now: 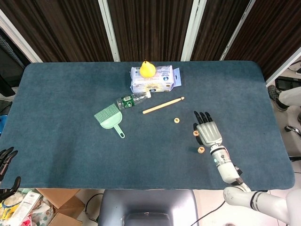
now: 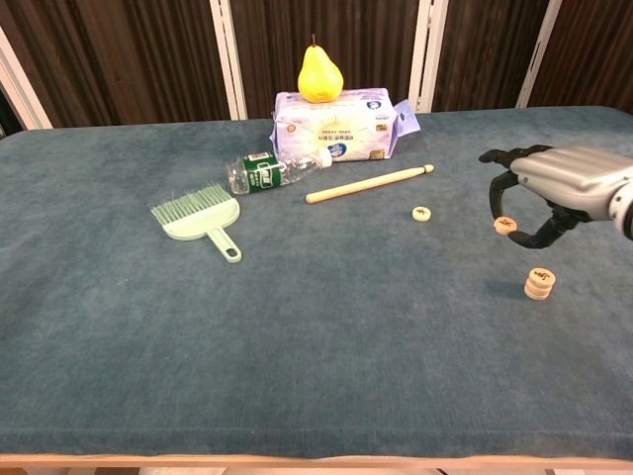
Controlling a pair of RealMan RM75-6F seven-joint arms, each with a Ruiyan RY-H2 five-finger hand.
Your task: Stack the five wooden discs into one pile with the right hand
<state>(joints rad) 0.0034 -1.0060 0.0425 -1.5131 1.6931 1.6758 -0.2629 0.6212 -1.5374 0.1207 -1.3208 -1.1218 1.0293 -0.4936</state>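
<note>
My right hand [image 2: 559, 188] hovers at the right of the table and pinches one wooden disc [image 2: 505, 225] between fingertips and thumb, just above the cloth. From the head view the same disc [image 1: 196, 133] sits at the left edge of the right hand [image 1: 209, 133]. A short pile of discs [image 2: 540, 283] stands just in front of the hand, and shows in the head view as the pile [image 1: 201, 150]. Another single disc [image 2: 421, 213] lies flat to the left, below the stick's tip. My left hand [image 1: 5, 160] hangs off the table's near left corner, holding nothing.
A wooden stick [image 2: 369, 184] lies behind the loose disc. Farther left are a plastic bottle [image 2: 269, 170] on its side and a green dustpan brush [image 2: 198, 218]. A pear [image 2: 320, 71] rests on a wipes pack [image 2: 336, 124] at the back.
</note>
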